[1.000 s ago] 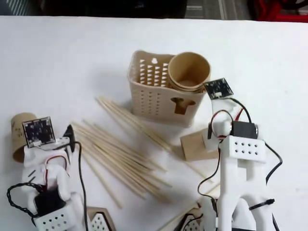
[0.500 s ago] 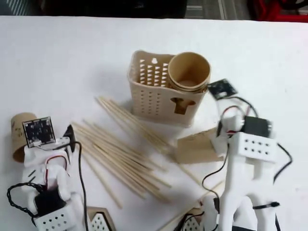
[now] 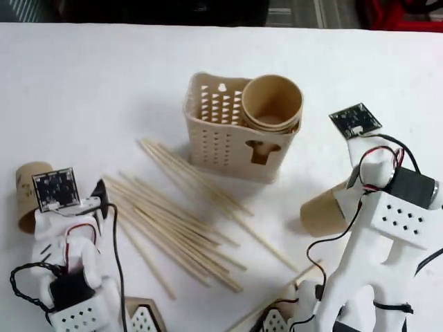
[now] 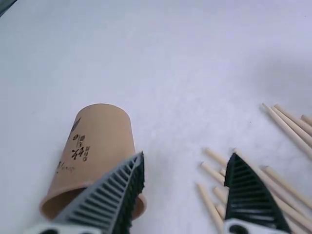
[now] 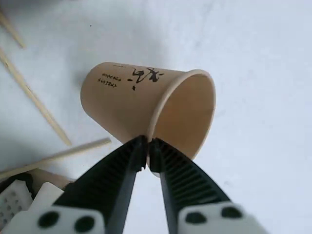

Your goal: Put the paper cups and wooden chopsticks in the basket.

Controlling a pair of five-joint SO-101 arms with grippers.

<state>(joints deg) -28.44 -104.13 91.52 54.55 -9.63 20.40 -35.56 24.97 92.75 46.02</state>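
- Right end effector (image 5: 147, 141) is pinching one paper cup (image 5: 126, 97) by its rim.
- Left end effector (image 4: 187, 155) is gaping beside a second cup (image 4: 97, 141).
- One basket (image 3: 221, 142) is holding nested cups (image 3: 271, 104), with many chopsticks (image 3: 176, 221) beside it.

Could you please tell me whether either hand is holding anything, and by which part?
The right hand pinches a paper cup by its rim. The left hand is open and holds nothing.

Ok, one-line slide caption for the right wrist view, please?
Right gripper shut on the rim of a sideways paper cup, loose wooden chopsticks lying on the white table beside it.
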